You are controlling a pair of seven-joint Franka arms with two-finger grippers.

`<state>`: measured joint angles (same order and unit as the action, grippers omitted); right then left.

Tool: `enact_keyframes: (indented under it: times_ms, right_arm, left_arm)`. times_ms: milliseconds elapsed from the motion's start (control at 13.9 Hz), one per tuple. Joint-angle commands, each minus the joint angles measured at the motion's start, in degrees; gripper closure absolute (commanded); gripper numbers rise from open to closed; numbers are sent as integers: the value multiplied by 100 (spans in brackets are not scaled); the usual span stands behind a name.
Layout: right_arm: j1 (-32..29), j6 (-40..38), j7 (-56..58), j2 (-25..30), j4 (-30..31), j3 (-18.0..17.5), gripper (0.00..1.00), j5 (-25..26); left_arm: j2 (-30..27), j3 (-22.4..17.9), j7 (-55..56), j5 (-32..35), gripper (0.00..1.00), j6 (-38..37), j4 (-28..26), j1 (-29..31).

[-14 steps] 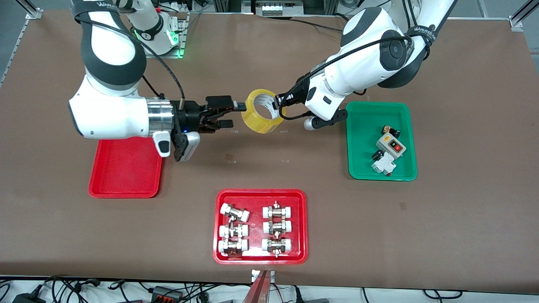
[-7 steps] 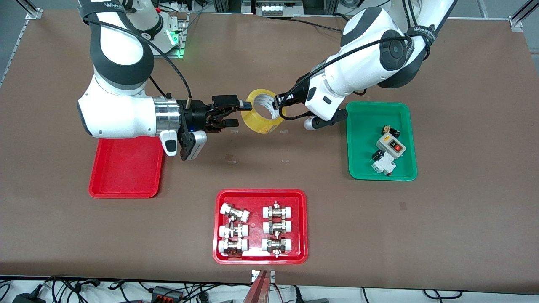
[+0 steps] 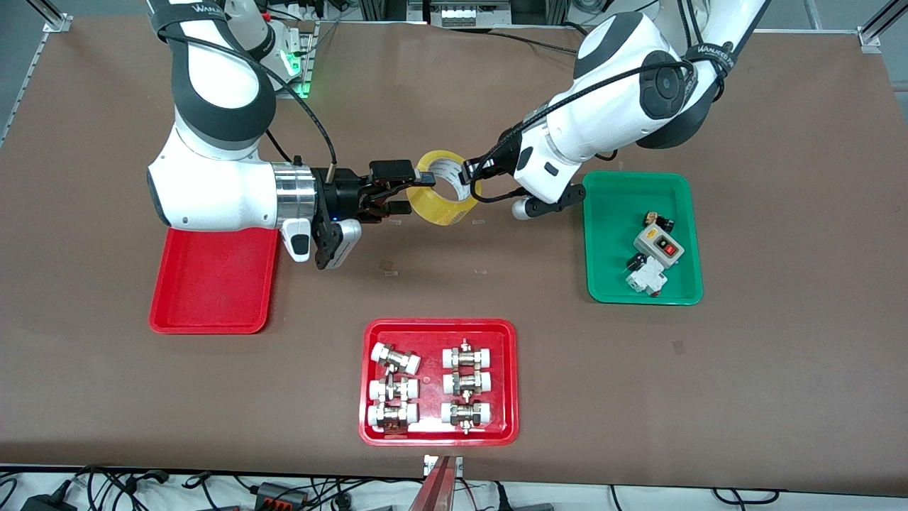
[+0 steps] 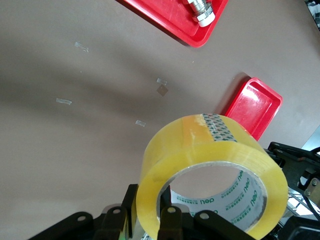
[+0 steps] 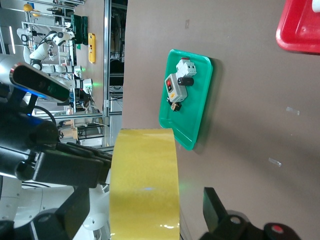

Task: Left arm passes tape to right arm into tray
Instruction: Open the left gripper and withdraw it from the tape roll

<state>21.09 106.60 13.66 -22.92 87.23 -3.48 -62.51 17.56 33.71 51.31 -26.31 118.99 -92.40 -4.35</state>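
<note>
Tape [image 3: 445, 187] between left gripper [image 3: 469, 172] and open right gripper [image 3: 410, 191], contact unclear

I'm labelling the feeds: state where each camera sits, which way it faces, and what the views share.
Front: high across the table, facing both arms' bases; shows the left gripper holding the tape, the open right gripper and the tray.
Left wrist: on the left arm, looking past its fingers and the tape at the table.
Right wrist: on the right arm, looking past the tape toward the green tray; both fingers show.
Shared: all three show the tape.
</note>
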Motion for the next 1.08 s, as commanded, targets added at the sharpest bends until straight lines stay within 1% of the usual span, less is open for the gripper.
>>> enact_keyframes:
  times_ms: [0, 288, 503, 647, 719, 791, 863, 935, 1007]
  right_arm:
    - [53, 27, 216, -98, -136, 40, 12, -112]
    - [62, 27, 216, -98, -136, 40, 45, -112]
    - [62, 27, 216, -98, -136, 40, 64, -112]
    - [53, 27, 225, -98, -136, 40, 68, -112]
    - [53, 27, 225, -98, -136, 40, 68, -112]
    - [53, 27, 225, -98, -136, 40, 68, -112]
    - [53, 27, 225, -98, -136, 40, 68, -112]
    - [53, 27, 225, -98, -136, 40, 68, -104]
    - [45, 27, 234, -98, -136, 40, 68, -104]
  left_arm:
    - [-7, 22, 37, -85, 94, -7, 82, 13]
    - [2, 22, 37, -85, 93, -7, 82, 13]
    - [2, 22, 37, -85, 93, -7, 73, 13]
    - [2, 22, 37, -76, 93, -7, 73, 13]
    - [2, 22, 37, -76, 92, -7, 73, 13]
    - [2, 22, 37, -76, 87, -7, 73, 13]
    - [2, 22, 37, -76, 72, -7, 73, 22]
    - [2, 22, 37, -76, 44, -7, 73, 13]
    - [2, 22, 19, -67, 25, -7, 73, 13]
